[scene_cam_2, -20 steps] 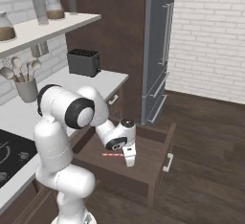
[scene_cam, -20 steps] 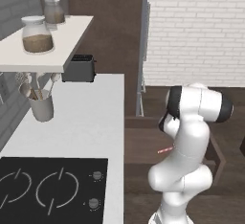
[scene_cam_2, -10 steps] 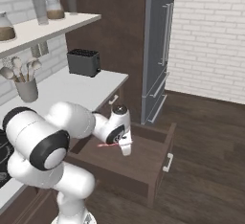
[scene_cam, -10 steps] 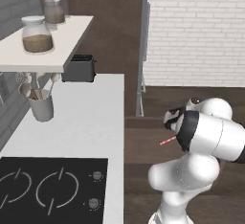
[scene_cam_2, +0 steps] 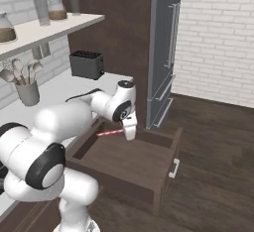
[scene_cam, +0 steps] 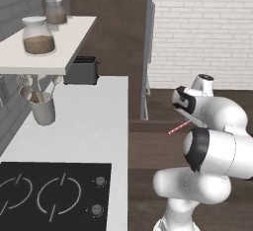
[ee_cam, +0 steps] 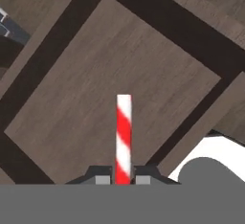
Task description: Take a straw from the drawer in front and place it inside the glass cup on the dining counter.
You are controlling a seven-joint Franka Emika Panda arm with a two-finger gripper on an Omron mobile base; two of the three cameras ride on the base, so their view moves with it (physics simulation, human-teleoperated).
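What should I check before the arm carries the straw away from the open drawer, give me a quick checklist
1. Straw clamped between the fingertips of the hand: ok, it sits between the two tips in the hand view.
2. Straw lifted clear of the drawer: ok, it hangs above the drawer floor in the right base view.
3. Straw sticking out sideways: ok, but it could catch something on a swing.
4. Drawer left open: ok for now, mind its front on the way out.
5. Glass cup ready on the dining counter: cannot tell.
6. Path to the counter free: cannot tell.
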